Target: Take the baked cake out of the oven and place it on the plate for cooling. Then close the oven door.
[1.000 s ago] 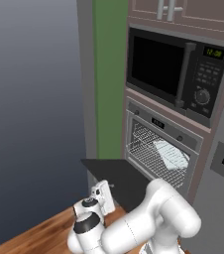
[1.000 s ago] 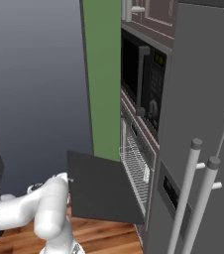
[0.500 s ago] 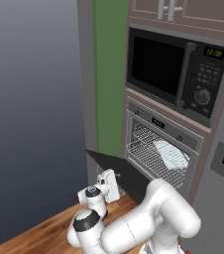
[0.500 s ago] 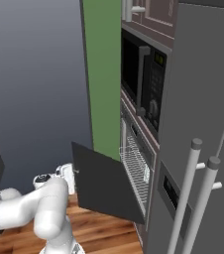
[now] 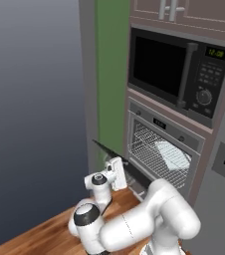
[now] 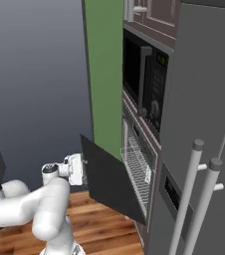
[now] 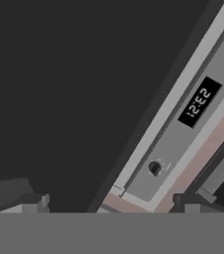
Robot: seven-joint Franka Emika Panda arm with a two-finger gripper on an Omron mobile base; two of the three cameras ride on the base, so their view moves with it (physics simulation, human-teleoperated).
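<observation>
The oven door (image 6: 112,182) is a dark grey panel tilted about halfway up toward the oven (image 5: 162,149); in the left base view I see the oven door (image 5: 109,149) as a thin edge. My gripper (image 6: 83,168) sits against the door's outer face at its upper edge, the gripper (image 5: 120,172) just below that edge. In the hand view the oven door (image 7: 59,89) is very close, with the silver control strip (image 7: 183,134), its display (image 7: 199,101) and a knob (image 7: 155,168) beyond. The gripper (image 7: 109,206) is open, holding nothing. The cake is out of view.
A pale square tray (image 5: 173,154) lies on the wire rack inside the oven. The black microwave (image 5: 174,69) is above it. Grey fridge doors with long handles (image 6: 194,199) stand at the right. Wooden floor (image 6: 104,224) lies below the door.
The oven door has swung up from nearly flat to about halfway shut. My gripper has risen and moved toward the oven with it.
</observation>
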